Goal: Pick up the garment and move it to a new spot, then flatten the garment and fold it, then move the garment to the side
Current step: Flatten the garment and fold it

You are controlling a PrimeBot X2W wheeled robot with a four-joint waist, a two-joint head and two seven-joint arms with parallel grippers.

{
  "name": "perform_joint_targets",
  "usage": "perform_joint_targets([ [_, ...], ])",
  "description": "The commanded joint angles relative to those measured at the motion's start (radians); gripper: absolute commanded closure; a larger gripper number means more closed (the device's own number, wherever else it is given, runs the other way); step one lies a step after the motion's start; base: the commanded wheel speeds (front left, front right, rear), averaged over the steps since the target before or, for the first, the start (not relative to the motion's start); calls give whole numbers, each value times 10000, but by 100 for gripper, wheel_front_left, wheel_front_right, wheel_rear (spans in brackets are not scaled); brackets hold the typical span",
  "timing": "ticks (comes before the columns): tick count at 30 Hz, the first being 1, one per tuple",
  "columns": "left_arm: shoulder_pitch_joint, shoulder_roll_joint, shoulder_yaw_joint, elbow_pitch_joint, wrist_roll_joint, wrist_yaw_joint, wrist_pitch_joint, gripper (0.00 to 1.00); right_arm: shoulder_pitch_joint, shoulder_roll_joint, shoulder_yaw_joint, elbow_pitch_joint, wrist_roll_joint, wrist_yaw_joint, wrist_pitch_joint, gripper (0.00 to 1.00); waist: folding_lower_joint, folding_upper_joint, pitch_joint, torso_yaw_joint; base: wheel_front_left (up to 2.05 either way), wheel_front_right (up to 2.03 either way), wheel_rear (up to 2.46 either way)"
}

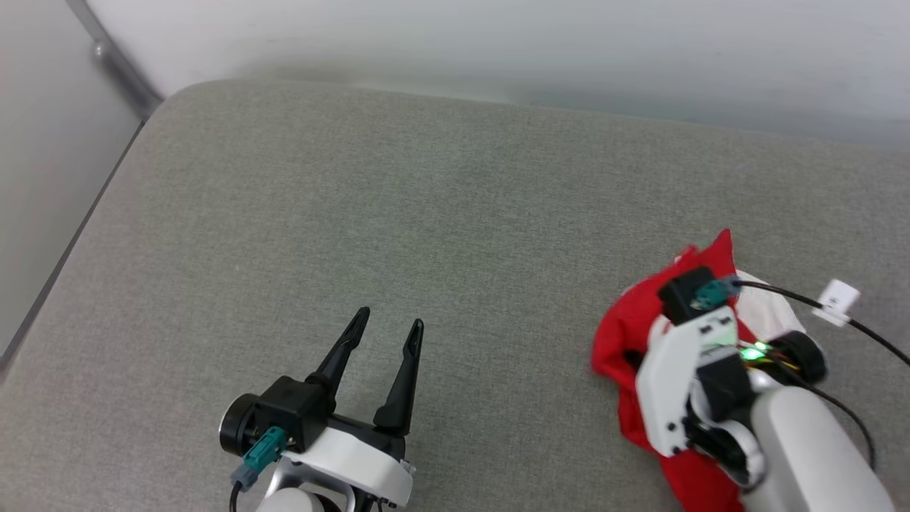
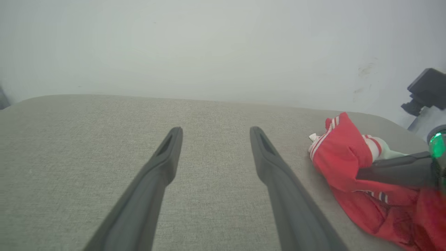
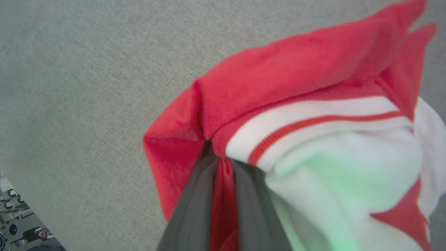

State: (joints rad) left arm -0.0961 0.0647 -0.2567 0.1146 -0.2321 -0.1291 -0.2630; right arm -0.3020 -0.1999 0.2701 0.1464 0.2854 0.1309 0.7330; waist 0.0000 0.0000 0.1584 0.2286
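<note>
Garment (image 3: 296, 76) pinched between right gripper (image 3: 219, 158) fingers, left gripper (image 1: 392, 318) well apart

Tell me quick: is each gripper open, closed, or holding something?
Left gripper: open, holding nothing.
Right gripper: closed on a fold of the red garment.

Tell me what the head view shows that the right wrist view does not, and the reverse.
Head view adds: the left gripper, open above the grey cushion, and the wall behind. Right wrist view adds: the right gripper shut on a red fold of the garment, with its striped trim close up. Both: the crumpled garment and the cushion.
</note>
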Motion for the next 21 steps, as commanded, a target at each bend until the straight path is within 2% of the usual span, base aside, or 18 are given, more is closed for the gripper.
perform_joint_targets([
  [1, -7, 1, -12, -26, -33, -13, -26, 0, -243, 178, 117, 82, -28, -3, -78, 100, 0, 0, 18, 54, 0, 0, 0],
  [8, -27, -33, -44, 43, -86, -13, -26, 0, -1629, 1025, 1294, 1889, -180, -3, -676, 100, 0, 0, 44, 442, 0, 0, 0],
  [9, -26, -38, -33, 50, -80, -13, -26, 0, -1810, 1082, 1579, 2127, -210, -2, -782, 58, 0, 0, 34, 492, 0, 0, 0],
  [10, -23, -44, -15, 53, -70, -13, -26, 0, -1960, 1113, 1767, 2380, -204, -3, -884, 0, 0, 0, 23, 534, 0, 0, 0],
  [16, 129, -61, 199, 88, -20, -13, -26, 0, -2542, 1065, 2695, 3102, 327, -3, -1581, 0, 0, 0, -241, 574, 0, 0, 0],
  [21, 279, -63, 411, 19, 69, -13, -26, 0, -2626, 610, 3057, 2727, 803, -3, -1951, 0, 0, 0, -614, 290, 0, 0, 0],
])
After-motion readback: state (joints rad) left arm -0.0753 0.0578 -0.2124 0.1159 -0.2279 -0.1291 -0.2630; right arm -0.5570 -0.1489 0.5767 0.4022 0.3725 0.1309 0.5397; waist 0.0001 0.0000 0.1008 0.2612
